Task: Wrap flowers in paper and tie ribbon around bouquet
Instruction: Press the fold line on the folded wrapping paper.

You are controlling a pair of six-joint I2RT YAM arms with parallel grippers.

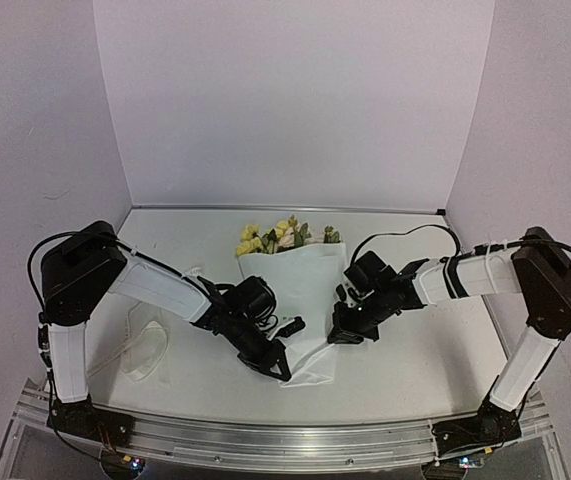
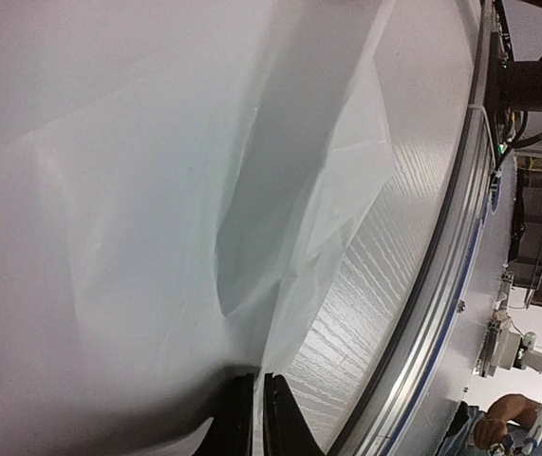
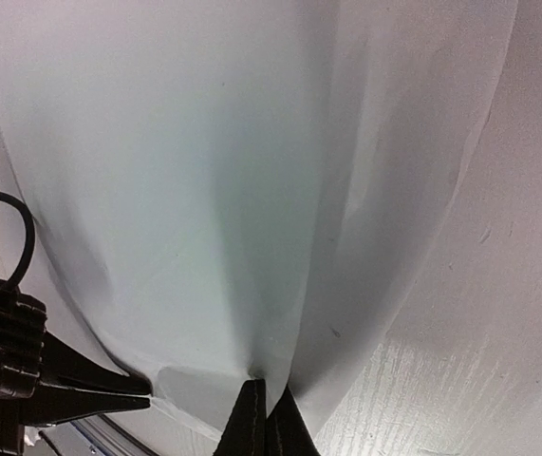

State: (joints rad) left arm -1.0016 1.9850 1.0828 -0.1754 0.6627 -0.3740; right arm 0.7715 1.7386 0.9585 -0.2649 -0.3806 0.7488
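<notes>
Nearest us, the left gripper [image 2: 252, 418] pinches the paper [image 2: 138, 237] at its narrow near end, a grip the overhead view shows too. Just beyond, the right gripper [image 3: 265, 418] is pressed together on a paper fold. Only overhead do we see the flowers [image 1: 280, 236] at the wide far end and the ribbon [image 1: 145, 345] lying to the left.
</notes>
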